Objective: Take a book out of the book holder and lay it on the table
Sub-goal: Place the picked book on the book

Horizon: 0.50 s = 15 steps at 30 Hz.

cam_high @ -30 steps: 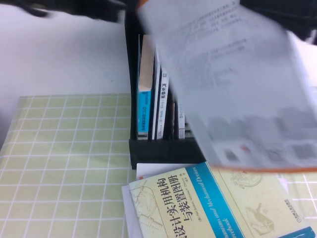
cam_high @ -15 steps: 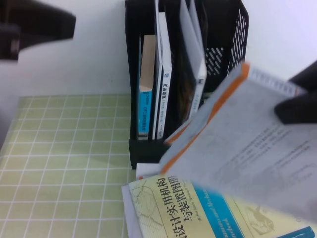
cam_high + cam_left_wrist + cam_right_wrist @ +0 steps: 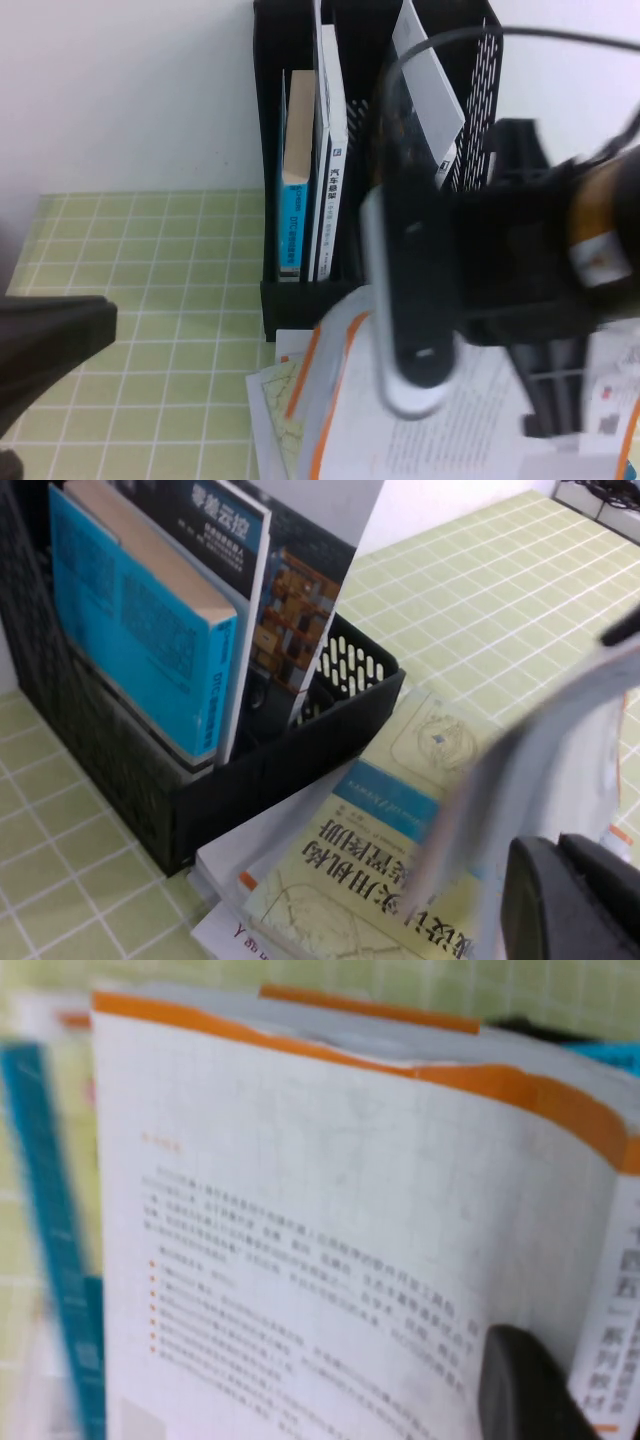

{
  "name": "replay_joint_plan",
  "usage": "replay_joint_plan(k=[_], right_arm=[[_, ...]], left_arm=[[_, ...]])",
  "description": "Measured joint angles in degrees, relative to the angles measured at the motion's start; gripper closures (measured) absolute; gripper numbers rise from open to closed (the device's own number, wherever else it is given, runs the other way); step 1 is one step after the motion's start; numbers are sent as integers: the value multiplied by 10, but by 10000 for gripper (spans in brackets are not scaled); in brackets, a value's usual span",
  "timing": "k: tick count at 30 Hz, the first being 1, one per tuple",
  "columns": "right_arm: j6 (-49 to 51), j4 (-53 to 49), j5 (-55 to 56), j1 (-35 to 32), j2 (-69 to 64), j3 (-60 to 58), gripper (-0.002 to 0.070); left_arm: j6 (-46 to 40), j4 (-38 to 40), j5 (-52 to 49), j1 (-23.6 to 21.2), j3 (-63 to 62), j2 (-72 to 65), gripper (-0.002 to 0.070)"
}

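Observation:
The black book holder (image 3: 290, 300) stands at the back with a blue book (image 3: 292, 220) and several others upright in it. My right gripper (image 3: 540, 400) is shut on a white book with an orange edge (image 3: 350, 420), held low and tilted just in front of the holder. In the right wrist view one finger (image 3: 530, 1390) presses on its white cover (image 3: 300, 1210). The book hangs over a yellow-green book (image 3: 275, 385) lying flat. My left gripper (image 3: 50, 340) is at the lower left, shut and empty; its fingers (image 3: 575, 900) show beside the blurred book (image 3: 520, 770).
A green grid mat (image 3: 150, 300) covers the table left of the holder. The yellow-green book (image 3: 380, 850) lies on white sheets against the holder's front wall (image 3: 250, 780). The blue book (image 3: 140, 650) leans in the holder's left slot.
My right arm has swung the white book from above the holder down to just over the flat yellow-green book. My left arm has moved from the upper left to the lower left.

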State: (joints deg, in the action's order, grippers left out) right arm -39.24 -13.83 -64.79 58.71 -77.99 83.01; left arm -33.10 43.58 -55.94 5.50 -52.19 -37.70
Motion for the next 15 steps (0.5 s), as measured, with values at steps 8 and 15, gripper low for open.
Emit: replay_joint_plan(k=[8, 15], right_arm=[[160, -239, 22, 91, -101, -1, 554], [173, -129, 28, 103, -139, -1, 554]], left_arm=[[17, -19, 7, 0, 4, 13, 677], [24, -53, 8, 27, 4, 13, 677]])
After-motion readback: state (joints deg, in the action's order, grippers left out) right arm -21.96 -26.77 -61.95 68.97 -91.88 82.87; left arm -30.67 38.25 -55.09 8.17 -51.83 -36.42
